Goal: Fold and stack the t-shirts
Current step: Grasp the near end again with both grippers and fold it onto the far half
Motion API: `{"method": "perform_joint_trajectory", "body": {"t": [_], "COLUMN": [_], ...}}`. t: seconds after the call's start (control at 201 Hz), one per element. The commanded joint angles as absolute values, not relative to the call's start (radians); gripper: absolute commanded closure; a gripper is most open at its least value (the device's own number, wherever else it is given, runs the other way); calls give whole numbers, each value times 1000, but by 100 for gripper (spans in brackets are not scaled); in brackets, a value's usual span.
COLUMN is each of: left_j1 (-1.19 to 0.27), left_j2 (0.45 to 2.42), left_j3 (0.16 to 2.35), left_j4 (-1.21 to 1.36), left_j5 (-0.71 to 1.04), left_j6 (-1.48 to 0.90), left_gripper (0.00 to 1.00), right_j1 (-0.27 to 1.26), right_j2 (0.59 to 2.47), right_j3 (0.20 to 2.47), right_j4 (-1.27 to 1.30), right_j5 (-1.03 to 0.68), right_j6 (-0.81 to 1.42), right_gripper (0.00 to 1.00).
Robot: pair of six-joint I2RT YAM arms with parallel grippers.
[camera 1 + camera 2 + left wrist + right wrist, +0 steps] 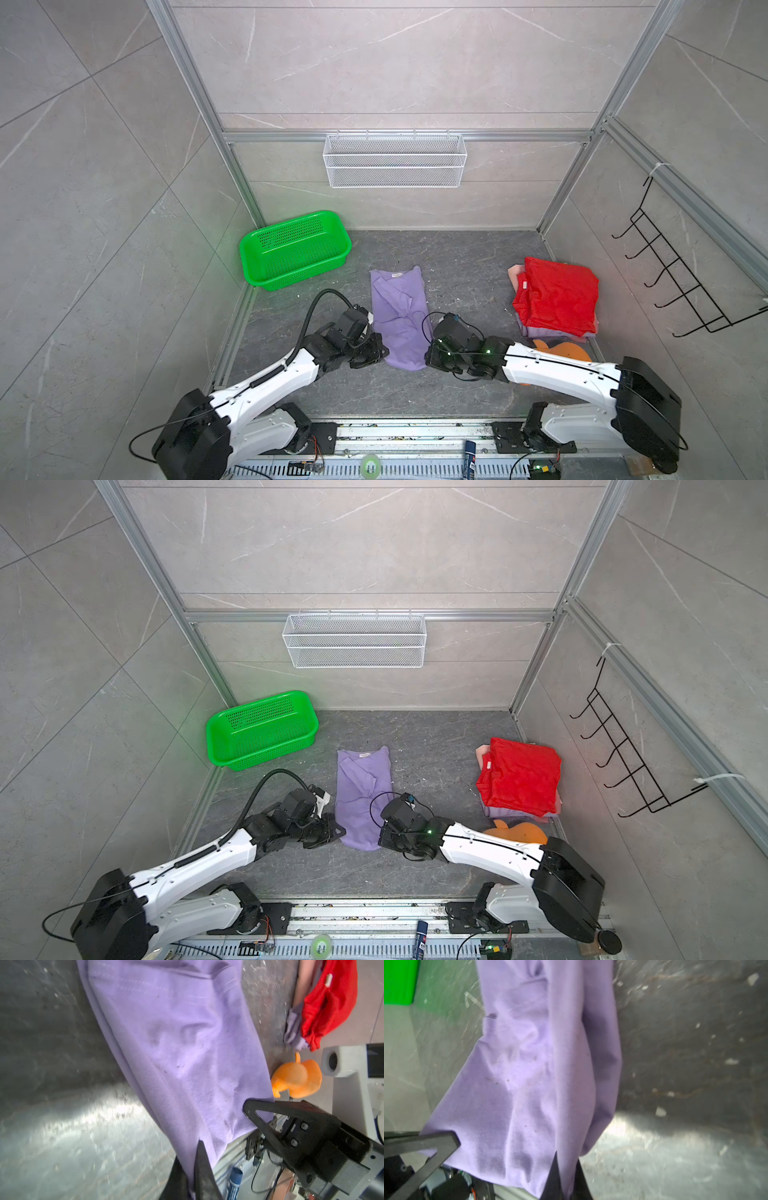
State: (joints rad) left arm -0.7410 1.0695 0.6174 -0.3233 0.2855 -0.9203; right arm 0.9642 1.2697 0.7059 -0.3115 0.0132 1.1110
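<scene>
The lavender shirt [399, 307] lies in the middle of the bench [469, 266], its length running away from the arms. The left hand [380, 353] and right hand [430, 357] each pinch a near hem corner, equally close.

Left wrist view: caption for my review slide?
Left gripper shut on one corner of the lavender t-shirt, right gripper on the other; orange plush toy beyond.
</scene>
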Motion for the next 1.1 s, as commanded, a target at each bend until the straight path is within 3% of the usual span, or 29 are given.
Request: {"method": "perform_joint_trajectory", "body": {"t": [0.0,0.224,0.602,0.871,0.966,1.035,1.09], "left_j1": [-748,-692,-431,-331,-302,-282,-269], "left_j2": [1002,1100,1416,1714,1808,1887,1938], "left_j3": [693,857,1074,1250,1325,1392,1441], "left_j4": [-428,-469,-333,-302,-298,-301,-309], "left_j5": [226,224,417,546,562,597,602], "left_j6": [-939,-784,-645,-610,-612,-615,-618], "left_gripper": [100,100,100,100,89,80,71], "right_j1": [979,949,720,601,571,549,536], "right_j2": [1219,1287,1603,1848,1910,1958,1997], "right_j3": [775,931,1178,1331,1378,1435,1476], "right_j4": [-390,-334,-241,-215,-190,-202,-199], "right_j5": [87,219,74,19,13,11,12], "right_j6": [1107,1097,1058,1085,1090,1072,1050], "right_gripper": [100,99,96,97,96,88,58]}}
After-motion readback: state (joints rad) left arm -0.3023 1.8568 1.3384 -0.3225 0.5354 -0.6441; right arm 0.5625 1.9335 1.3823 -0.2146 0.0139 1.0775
